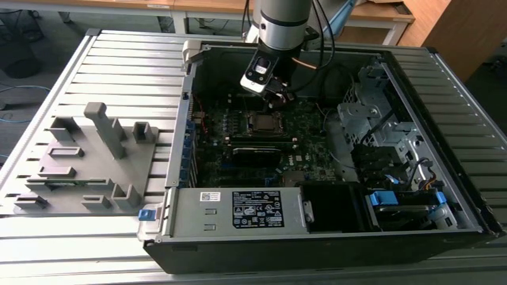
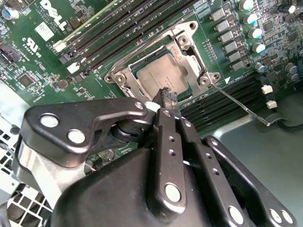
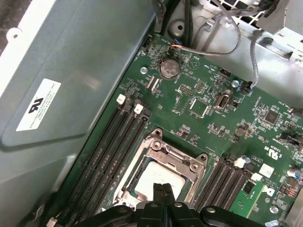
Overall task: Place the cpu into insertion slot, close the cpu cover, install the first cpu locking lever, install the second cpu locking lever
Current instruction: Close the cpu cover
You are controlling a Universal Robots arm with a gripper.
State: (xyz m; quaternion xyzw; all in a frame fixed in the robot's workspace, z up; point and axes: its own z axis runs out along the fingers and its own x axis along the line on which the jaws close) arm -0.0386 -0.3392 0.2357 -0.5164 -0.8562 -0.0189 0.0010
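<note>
The cpu (image 2: 156, 75) lies flat in the insertion slot (image 1: 264, 122), its dull grey top showing. The silver cpu cover (image 2: 187, 45) is folded down around it, framing the chip (image 3: 151, 176) in both wrist views. A thin wire locking lever (image 2: 236, 101) sticks out sideways from the socket's corner, its hooked end free over the grey case floor. My gripper (image 2: 166, 96) is shut with nothing between its fingers. Its tip hovers just over the chip's edge (image 3: 163, 188). In the exterior view the gripper (image 1: 277, 100) hangs just above the socket inside the open case.
Long black memory slots (image 3: 113, 146) run on both sides of the socket. The power supply box (image 1: 237, 211) and drive cage (image 1: 372, 119) close in the board. Loose cables (image 3: 236, 28) hang near the case wall. A grey fixture plate (image 1: 87, 160) lies outside, at the exterior view's left.
</note>
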